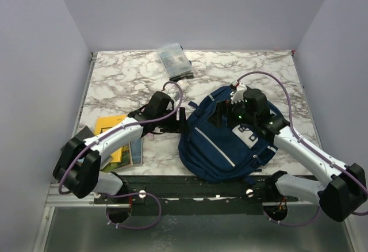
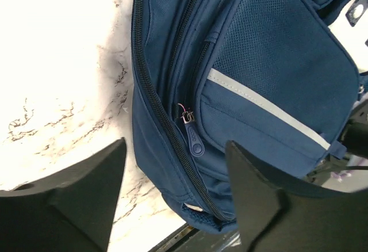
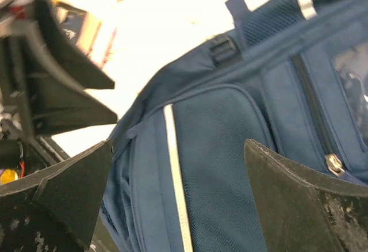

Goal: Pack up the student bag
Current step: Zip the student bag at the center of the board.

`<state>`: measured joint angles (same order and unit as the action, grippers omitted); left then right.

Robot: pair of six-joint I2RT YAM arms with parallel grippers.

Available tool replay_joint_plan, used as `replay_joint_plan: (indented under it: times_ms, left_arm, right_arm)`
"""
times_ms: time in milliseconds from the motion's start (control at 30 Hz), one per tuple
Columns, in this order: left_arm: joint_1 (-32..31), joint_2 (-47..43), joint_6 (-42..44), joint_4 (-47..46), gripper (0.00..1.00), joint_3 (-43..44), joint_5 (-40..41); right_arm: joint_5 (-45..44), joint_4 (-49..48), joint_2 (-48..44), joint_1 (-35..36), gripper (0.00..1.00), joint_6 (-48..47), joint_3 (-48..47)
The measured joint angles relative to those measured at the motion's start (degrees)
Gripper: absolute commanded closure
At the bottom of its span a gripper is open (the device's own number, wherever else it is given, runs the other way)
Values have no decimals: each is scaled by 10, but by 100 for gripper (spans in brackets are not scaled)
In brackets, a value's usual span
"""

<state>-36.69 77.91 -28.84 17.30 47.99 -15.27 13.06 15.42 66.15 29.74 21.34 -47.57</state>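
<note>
The student bag (image 1: pixel 221 145), a navy blue backpack with grey trim lines, lies flat at the table's near right. My left gripper (image 1: pixel 183 119) is open and empty at the bag's left edge. In the left wrist view the bag (image 2: pixel 270 79) fills the right side, and a blue zipper pull (image 2: pixel 194 140) lies just ahead of the open left gripper (image 2: pixel 175 189). My right gripper (image 1: pixel 222 114) is open and empty over the bag's upper part. In the right wrist view the front pocket (image 3: pixel 224 160) with its grey stripe lies between the right gripper's (image 3: pixel 178 194) spread fingers (image 3: pixel 305 206).
A small clear plastic pouch (image 1: pixel 173 60) lies at the back of the marble table (image 1: pixel 126 79). A yellow book (image 1: pixel 112 137) and other flat books lie at the near left under the left arm. The table's front edge (image 1: pixel 172 177) runs just below the bag.
</note>
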Motion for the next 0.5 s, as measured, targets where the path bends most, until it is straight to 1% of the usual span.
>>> replay_joint_plan:
  times_ms: [100, 200, 233, 300, 400, 467, 500]
  left_arm:
    - [25, 16, -24, -9, 27, 8, -35]
    - [40, 77, -48, -8, 32, 45, -70]
    - [43, 100, -54, -2, 35, 61, -78]
    - [46, 143, -60, 11, 44, 87, -87]
    - [51, 179, -63, 29, 61, 101, -90]
    - [56, 207, -65, 41, 70, 116, -101]
    - [59, 219, -65, 44, 78, 122, -104]
  right_arm:
    - [17, -41, -44, 19, 0, -48, 24]
    - [17, -63, -53, 32, 2, -88, 21]
    - [17, -65, -52, 34, 3, -96, 18]
    - [17, -64, -48, 35, 5, -110, 13]
    - [17, -66, -42, 39, 10, -119, 7]
    - [17, -66, -38, 44, 12, -124, 7]
    - [17, -67, -34, 49, 13, -128, 7]
